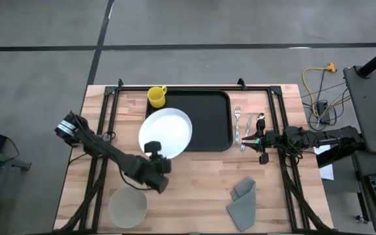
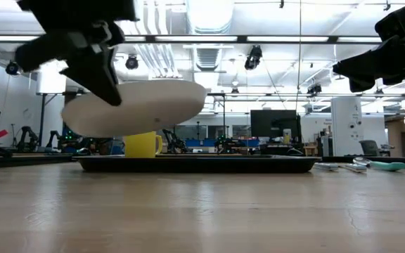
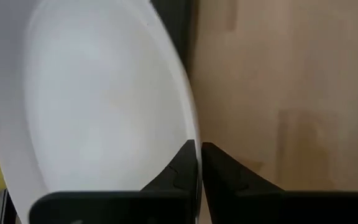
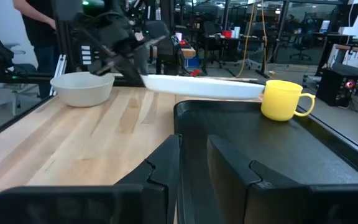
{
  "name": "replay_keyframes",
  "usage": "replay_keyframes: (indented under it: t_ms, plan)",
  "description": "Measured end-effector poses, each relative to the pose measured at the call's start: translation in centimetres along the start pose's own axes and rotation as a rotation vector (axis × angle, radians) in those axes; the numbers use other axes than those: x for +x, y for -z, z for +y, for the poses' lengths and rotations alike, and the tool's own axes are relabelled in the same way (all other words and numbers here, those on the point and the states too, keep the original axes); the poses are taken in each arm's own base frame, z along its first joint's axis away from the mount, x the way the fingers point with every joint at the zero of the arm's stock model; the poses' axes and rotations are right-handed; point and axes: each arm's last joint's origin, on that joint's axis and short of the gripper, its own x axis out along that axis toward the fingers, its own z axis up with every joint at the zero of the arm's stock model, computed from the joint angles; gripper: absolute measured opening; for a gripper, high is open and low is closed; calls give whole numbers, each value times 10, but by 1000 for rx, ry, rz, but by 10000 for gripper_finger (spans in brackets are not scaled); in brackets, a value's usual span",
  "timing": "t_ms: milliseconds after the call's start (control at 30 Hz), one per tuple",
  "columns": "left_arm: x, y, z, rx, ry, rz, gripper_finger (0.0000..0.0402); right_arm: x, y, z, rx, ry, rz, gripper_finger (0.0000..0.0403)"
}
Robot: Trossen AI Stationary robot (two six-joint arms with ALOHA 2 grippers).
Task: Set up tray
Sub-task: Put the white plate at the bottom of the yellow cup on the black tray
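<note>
The black tray (image 1: 207, 121) lies on the far middle of the table, and the low view shows its rim (image 2: 259, 164). A yellow mug (image 1: 156, 96) stands at the tray's far left corner. The round white plate (image 1: 168, 130) hovers over the tray's left edge, held by my left gripper (image 1: 153, 149) at the plate's near side. My right gripper (image 1: 248, 138) hangs just off the tray's right edge beside the cutlery (image 1: 238, 124). Its fingers are a little apart and point at the tray (image 4: 241, 149), holding nothing. My left gripper (image 3: 199, 158) pinches the plate's rim (image 3: 194, 134) on its near side, one finger on the upper face and one under it. It comes in from the table's left side. The plate (image 2: 136, 105) is lifted clear above the table and tray, slightly tilted.
A pale bowl (image 1: 128, 206) sits near the table's near left corner. A folded grey napkin (image 1: 242, 198) lies near the near edge on the right. A fork, a knife and a teal-handled piece (image 1: 260, 121) lie right of the tray. A person stands beyond the table (image 4: 39, 25).
</note>
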Motion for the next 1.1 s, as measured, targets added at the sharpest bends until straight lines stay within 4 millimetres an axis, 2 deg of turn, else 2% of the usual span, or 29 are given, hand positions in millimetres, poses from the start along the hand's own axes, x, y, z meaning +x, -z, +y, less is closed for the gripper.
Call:
replay_keyframes:
  t_ms: [333,633,933,1100]
  plan:
    - [18,-6,17,-37,-22,0,0,0,0,0,0,0,0,73]
    - [28,-14,21,-50,-12,-36,0,0,0,0,0,0,0,71]
    - [36,-8,21,-35,-17,-21,0,0,0,0,0,0,0,79]
    - [49,5,22,-29,-32,14,0,0,0,0,0,0,0,72]
